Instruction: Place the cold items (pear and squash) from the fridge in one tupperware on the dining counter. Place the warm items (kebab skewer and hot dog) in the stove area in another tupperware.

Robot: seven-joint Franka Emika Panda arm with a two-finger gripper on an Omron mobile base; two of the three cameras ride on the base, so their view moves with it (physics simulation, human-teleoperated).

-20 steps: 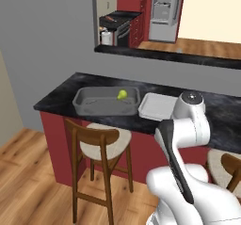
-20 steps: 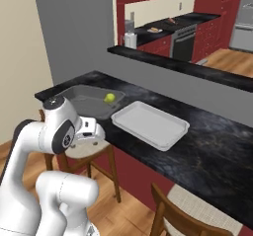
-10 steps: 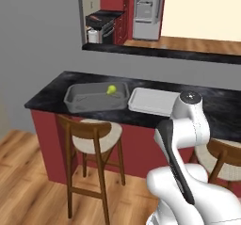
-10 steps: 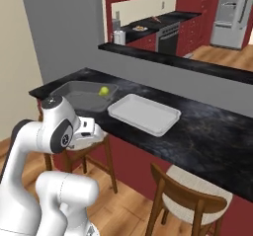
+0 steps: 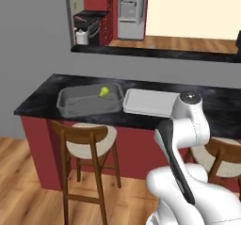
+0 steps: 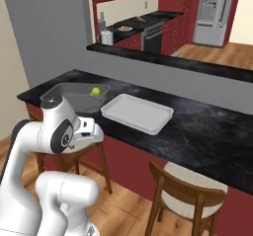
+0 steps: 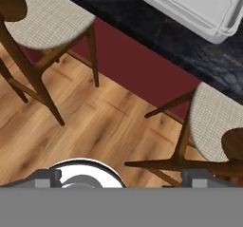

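Pear (image 5: pixel 104 92) sits in my deep grey tub (image 5: pixel 75 107), at its two o'clock corner, already sorted cold; white tray (image 5: pixel 149 101) waits at three o'clock for warm food; my pincer hangs released, grasping nothing.

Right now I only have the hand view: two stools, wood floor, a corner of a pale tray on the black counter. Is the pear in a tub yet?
Observer: Yes. The small yellow-green pear lies in the deep mid-grey rectangular tub, near its far right corner.
Operator: Where's that tub relative to the tray?
Observer: On the same glossy black marbled counter, right beside the shallow pale grey-white tray, on its left in both base views. I can't tell whether the rims touch.
Operator: Fridge state?
Observer: The tall grey fridge stands in the far kitchen beyond the raised ledge. Its shelves show, so it looks open.
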